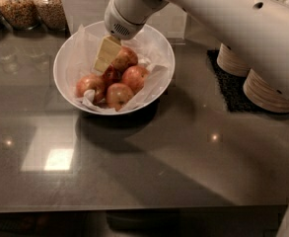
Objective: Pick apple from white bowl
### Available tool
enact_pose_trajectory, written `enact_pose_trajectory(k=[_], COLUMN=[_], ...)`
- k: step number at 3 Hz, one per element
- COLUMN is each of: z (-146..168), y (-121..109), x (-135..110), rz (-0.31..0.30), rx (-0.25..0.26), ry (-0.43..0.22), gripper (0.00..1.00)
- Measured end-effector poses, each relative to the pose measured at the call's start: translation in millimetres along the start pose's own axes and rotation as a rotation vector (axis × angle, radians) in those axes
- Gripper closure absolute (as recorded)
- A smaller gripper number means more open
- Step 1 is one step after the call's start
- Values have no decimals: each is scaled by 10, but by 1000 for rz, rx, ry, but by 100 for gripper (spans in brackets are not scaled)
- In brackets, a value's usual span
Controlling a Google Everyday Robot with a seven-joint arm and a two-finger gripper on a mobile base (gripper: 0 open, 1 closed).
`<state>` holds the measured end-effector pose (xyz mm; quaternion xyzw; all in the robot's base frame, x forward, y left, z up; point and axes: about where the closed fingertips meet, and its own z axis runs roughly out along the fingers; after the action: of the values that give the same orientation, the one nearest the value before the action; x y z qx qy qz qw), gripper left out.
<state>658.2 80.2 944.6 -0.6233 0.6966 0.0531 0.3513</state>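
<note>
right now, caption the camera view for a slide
Gripper inside the white bowl, beside the uppermost apple.

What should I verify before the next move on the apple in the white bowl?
1. Gripper inside the white bowl: ok.
2. Gripper right beside the apple at the back of the pile: ok.
3. Apple secured in gripper: not ok, the gripper is open.
4. Room around the apple: not ok, the dark red apple crowds against it just below the gripper.
5. Paper liner free of the gripper: cannot tell.
6. Stacked beige bowls well off to the side of the white bowl: ok.
</note>
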Motion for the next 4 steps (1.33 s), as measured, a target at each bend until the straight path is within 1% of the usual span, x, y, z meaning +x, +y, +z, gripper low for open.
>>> enact_pose_trajectory(k=[1, 2, 3, 4], z=[-249, -176, -175, -175], y=[320, 249, 248, 249], x=[146, 217, 217, 216], rz=[33, 49, 49, 49], rx=[-38, -23, -22, -22], ry=[57, 60, 60, 60], gripper=[0, 0, 0, 18])
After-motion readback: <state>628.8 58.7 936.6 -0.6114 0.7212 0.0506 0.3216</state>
